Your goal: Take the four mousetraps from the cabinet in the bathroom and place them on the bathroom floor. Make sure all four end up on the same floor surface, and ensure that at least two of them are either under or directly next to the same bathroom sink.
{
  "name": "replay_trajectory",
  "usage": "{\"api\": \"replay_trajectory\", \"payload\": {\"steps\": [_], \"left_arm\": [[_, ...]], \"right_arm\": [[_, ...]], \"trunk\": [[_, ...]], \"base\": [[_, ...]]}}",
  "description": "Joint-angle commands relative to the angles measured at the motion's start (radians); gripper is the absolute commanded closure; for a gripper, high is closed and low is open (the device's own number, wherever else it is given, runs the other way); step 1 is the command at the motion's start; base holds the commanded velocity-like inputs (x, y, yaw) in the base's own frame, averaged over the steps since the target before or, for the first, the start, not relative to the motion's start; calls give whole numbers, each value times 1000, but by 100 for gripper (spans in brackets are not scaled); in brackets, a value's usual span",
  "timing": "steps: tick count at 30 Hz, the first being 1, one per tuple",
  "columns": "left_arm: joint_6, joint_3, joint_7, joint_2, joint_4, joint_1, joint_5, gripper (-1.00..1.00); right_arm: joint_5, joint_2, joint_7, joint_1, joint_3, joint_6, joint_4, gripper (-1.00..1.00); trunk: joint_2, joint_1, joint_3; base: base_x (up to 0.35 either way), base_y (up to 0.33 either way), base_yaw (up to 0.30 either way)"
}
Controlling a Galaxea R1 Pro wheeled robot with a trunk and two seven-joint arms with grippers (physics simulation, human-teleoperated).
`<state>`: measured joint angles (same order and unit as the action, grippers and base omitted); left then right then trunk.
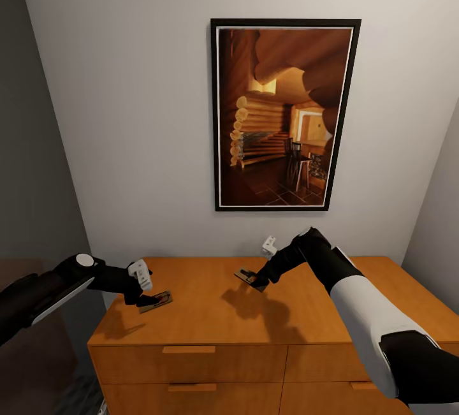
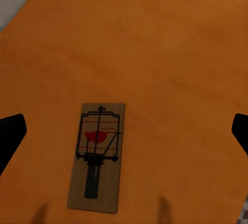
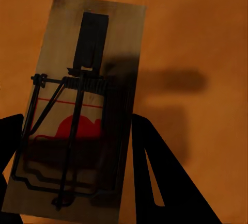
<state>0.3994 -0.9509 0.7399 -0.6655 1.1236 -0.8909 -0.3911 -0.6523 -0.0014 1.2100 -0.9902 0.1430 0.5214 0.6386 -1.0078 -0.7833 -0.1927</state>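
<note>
Right jaws [image 3: 77, 177] clamp mousetrap [image 3: 77, 110] | left jaws [image 2: 124, 131] spread over second mousetrap [image 2: 98, 157] | cabinet [image 1: 210, 313]

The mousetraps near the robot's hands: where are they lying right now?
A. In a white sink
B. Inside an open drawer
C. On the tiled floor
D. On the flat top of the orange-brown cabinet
D: both mousetraps lie on the cabinet top, below the framed picture.
</note>
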Motion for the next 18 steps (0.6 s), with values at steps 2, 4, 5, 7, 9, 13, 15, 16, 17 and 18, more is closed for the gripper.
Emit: {"api": "replay_trajectory", "payload": {"steps": [2, 4, 5, 7, 9, 13, 15, 16, 17, 18], "left_arm": [[9, -3, -2, -1, 1, -2, -10, -100], [9, -3, -2, -1, 1, -2, -11, -100], [9, -3, -2, -1, 1, -2, -11, -100], [9, -3, -2, -1, 1, -2, -11, -100], [8, -3, -2, -1, 1, -2, -11, -100], [7, -3, -3, -2, 0, -2, -10, -100], [6, -3, -3, -1, -1, -2, -10, -100], [6, -3, -3, -2, -1, -2, -9, -100], [6, -3, -4, -2, -1, -2, -9, -100], [5, -3, -4, -2, -1, -2, -9, -100]], "right_arm": [[-2, 0, 5, -1, 1, 14, -6, 100], [-2, -1, 5, 0, 1, 14, -16, 100], [-2, -1, 5, 0, 1, 15, -28, 100], [-2, -2, 6, 2, 1, 15, -51, 100], [-2, -2, 6, 3, 1, 15, -60, 100], [-2, -1, 6, 4, 1, 16, -68, 100], [-2, -1, 6, 4, 1, 16, -69, 100], [-2, -1, 6, 4, 1, 16, -69, 100], [-2, -1, 6, 4, 1, 16, -69, 100], [-2, -2, 6, 4, 1, 15, -69, 100]], "trunk": [[-1, 0, -2], [-1, 0, -2], [-1, 0, -2], [-1, 0, -2], [-1, 0, -2], [-1, 0, -2], [-1, 0, -2], [-1, 0, -2], [-1, 0, -2], [-1, 0, -2]], "base": [[0, 0, 0], [0, 0, 0], [0, 0, 0], [0, 0, 0], [0, 0, 0], [0, 0, 0], [0, 0, 0], [0, 0, 0], [0, 0, 0], [0, 0, 0]]}}
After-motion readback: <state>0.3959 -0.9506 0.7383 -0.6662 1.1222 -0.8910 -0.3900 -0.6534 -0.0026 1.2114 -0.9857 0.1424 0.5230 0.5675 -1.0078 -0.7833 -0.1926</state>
